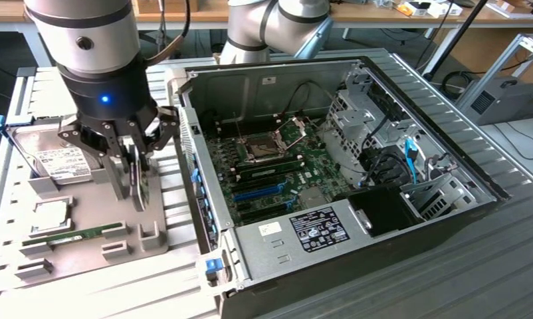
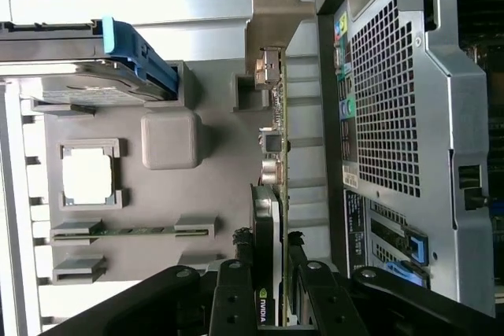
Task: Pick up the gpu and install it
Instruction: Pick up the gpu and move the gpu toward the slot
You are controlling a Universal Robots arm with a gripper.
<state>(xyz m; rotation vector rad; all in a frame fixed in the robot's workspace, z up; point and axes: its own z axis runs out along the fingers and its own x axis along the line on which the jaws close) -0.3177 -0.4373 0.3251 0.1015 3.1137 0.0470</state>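
The gpu [image 1: 141,185] stands on its edge over the grey parts tray [image 1: 89,260], next to the open computer case [image 1: 479,193]. My gripper [image 1: 131,174] comes down on it from above, with one finger on each face of the card. In the wrist view the gpu [image 2: 277,155] runs away from the camera as a thin green board with a black face and a silver bracket at its far end. There my gripper [image 2: 272,277] is shut on its near end. The motherboard [image 1: 280,156] with its blue slot [image 1: 258,194] lies exposed inside the case.
On the tray lie a hard drive in a blue frame [image 1: 58,159], a CPU [image 1: 52,216] and a narrow RAM stick [image 1: 72,236]. The case's perforated rear wall [image 2: 394,116] stands close beside the card. A second arm's base [image 1: 266,26] rises behind the case.
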